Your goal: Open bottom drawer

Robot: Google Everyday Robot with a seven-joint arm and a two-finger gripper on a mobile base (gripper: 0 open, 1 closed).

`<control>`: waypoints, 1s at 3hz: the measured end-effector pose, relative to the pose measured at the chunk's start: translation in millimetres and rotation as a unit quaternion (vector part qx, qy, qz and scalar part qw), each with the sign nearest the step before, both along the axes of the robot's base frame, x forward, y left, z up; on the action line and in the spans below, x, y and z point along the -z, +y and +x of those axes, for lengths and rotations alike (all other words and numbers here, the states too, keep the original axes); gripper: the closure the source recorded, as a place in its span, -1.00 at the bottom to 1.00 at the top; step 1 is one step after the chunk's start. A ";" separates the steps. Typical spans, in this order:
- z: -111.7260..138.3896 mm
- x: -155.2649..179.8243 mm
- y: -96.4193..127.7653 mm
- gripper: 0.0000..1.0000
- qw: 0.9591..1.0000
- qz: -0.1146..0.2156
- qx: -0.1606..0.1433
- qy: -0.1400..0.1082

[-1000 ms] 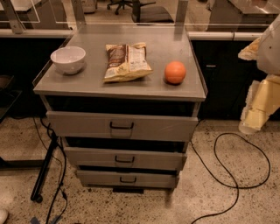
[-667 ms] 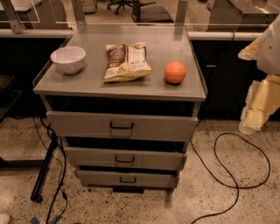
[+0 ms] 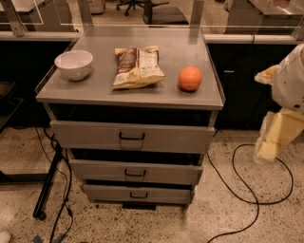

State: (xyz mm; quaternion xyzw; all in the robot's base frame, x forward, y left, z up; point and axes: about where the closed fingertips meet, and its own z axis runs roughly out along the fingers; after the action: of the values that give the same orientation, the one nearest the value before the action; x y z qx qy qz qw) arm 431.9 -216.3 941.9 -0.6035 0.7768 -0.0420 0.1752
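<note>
only the gripper has moved since a second ago: it hangs slightly lower at the right edge of the camera view, and everything on the cabinet lies as it did. you see the gripper as a pale yellow piece below a white arm section, in the air and touching nothing. it has hold of nothing, and you cannot tell how far open it is.

the bottom drawer [image 3: 137, 193] sits well apart from the gripper, lower and off to its camera-left. it is the lowest of three grey fronts, with a small dark handle [image 3: 138, 195] at its centre. above it come the middle drawer [image 3: 135, 172] and the top drawer [image 3: 132, 136], with a dark gap over each front.

the grey cabinet top [image 3: 166, 97] lies lower than the gripper on that same side. an orange [image 3: 190, 78] is the nearest thing to the tool, a chip bag [image 3: 137, 66] lies beyond it, and a white bowl [image 3: 73, 64] stands farthest off.

below the gripper, a black cable [image 3: 237, 190] loops over the speckled floor [image 3: 228, 218]. a dark counter [image 3: 237, 80] runs behind the cabinet, and an office chair [image 3: 161, 9] stands in the background.

the bag's print is brown and yellow, but you cannot read any of its writing.
</note>
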 end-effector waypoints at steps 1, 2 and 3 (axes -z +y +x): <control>-1.8 51.7 -0.9 -1.00 1.000 -0.001 0.007 0.006; -1.8 51.7 -0.9 -1.00 1.000 -0.001 0.007 0.006; -19.1 115.4 -0.1 -1.00 0.999 0.004 0.018 0.047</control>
State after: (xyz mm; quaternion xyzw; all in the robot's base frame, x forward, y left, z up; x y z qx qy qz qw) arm 412.8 -216.4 826.5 -0.5896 0.7954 -0.0134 0.1398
